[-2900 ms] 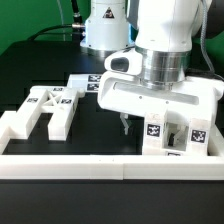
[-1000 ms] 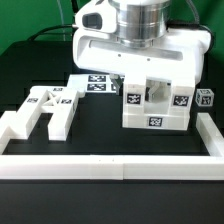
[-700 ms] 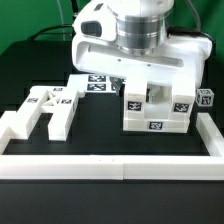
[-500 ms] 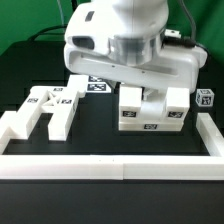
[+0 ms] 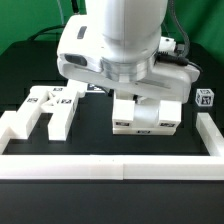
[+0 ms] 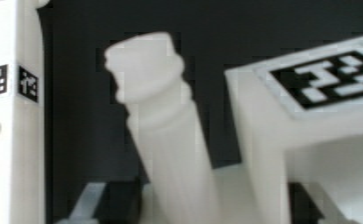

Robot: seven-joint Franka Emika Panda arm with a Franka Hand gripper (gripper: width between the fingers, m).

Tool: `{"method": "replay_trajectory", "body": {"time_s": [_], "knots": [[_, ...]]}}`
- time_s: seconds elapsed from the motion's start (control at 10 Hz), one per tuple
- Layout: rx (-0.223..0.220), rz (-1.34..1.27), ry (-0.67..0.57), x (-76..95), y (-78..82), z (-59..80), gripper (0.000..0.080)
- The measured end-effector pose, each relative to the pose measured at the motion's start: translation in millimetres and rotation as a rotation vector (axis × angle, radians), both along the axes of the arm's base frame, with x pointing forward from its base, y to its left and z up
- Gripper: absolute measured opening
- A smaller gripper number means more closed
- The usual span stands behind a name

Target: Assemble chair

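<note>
arm (image 5: 115, 45) tipped forward and swung round, tagged chair block (image 5: 145, 112) higher, shifted toward exterior view's left

The chair block (image 5: 148, 113) is matte white with square black-and-white tags on its faces, and so are the H-shaped chair piece (image 5: 45, 110) and the small cube (image 5: 205, 98). The robot arm (image 5: 115, 40) is glossy white, the table (image 5: 95, 135) is black, and the low wall (image 5: 110, 165) along its edge is plain white. In the wrist view a plain white post (image 6: 160, 130) shows against black, beside a white face bearing a black-and-white tag (image 6: 329, 80).
</note>
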State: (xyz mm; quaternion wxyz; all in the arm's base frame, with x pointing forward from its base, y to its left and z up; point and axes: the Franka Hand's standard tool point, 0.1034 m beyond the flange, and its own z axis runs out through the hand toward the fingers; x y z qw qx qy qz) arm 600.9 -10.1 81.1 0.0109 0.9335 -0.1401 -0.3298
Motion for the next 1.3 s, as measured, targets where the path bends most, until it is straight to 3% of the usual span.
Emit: {"method": "replay_trajectory", "body": {"time_s": [0.3,0.6,0.7,0.8,0.9,1.0,1.3], "knots": [[0.006,0.006,0.023,0.7,-4.2,-4.1,0.0328],[0.018,-0.010,0.185,-24.7,-9.3,-4.4,0.0328],[0.030,-0.021,0.252,-43.7,-7.5,4.5,0.0328],[0.037,-0.033,0.347,-53.8,-12.2,3.1,0.0328],[0.035,-0.024,0.342,-47.8,-12.1,-2.9,0.0328],[0.038,-0.018,0.323,-45.5,-10.2,0.1,0.0328],[0.041,-0.020,0.293,-53.1,-7.5,-3.6,0.0328]]}}
